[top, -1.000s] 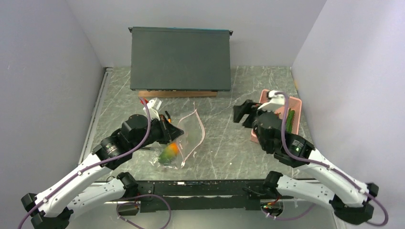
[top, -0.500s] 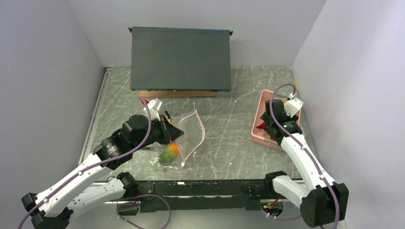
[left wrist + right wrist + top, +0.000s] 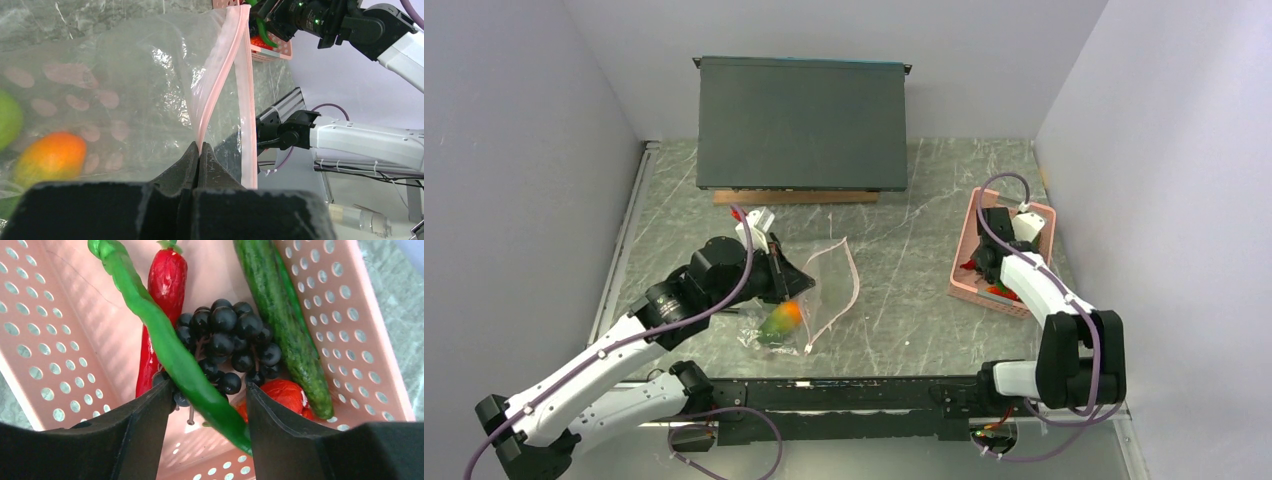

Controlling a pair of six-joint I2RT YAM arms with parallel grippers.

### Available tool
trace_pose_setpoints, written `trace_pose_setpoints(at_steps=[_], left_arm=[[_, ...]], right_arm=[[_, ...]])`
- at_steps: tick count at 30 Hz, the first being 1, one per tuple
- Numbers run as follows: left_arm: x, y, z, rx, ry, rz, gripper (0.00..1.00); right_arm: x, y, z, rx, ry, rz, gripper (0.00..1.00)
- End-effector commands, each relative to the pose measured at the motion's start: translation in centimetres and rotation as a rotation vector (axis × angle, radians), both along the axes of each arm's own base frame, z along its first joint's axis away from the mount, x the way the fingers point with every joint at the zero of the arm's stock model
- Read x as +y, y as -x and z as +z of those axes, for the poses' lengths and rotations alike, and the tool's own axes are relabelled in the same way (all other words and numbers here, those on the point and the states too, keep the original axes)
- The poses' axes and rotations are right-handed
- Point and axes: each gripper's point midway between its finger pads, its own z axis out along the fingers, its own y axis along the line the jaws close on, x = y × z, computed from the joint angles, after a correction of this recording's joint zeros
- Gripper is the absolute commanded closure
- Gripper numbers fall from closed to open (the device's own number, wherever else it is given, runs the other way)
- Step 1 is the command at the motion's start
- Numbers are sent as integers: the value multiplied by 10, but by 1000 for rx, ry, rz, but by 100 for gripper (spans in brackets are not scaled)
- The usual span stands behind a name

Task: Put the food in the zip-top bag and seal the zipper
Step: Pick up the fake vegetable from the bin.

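Two hands are working: the left hand [image 3: 199, 150] is pinching the zipper [image 3: 220, 80] of the bag [image 3: 125, 75], and the right hand [image 3: 210, 395] is straddling, unclenched, a green pepper [image 3: 165, 345] in the basket [image 3: 55, 340].

Basket [image 3: 45, 340] walls are boxing in the right gripper [image 3: 209, 387]; a green pepper [image 3: 142, 307] is lying across its finger gap, grapes [image 3: 230, 337] and cucumber [image 3: 285, 320] crowding close.

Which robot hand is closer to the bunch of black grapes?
Right. The right gripper is down in the pink basket, jaws astride the green pepper lying over the grapes. The left gripper is far across the table, jaws shut on the zipper of the bag.
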Motion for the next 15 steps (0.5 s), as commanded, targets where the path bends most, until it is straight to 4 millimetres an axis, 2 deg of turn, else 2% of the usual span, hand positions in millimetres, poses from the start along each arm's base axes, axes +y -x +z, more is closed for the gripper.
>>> trace_pose_setpoints(at_steps=[1,4,7,15], left_arm=[[-8,2,26,-65,58,-43,100],[-5,3,26,-67,65,-34,100],[-4,4,29,-70,74,-31,100],[-7,6,29,-62,92,-49,100]], right_arm=[[4,-19,6,-55,-17,34,43],[6,-23,3,-61,-23,38,48],[6,-27,0,-38,-19,41,59],[15,-30,-18,8,-59,73,54]])
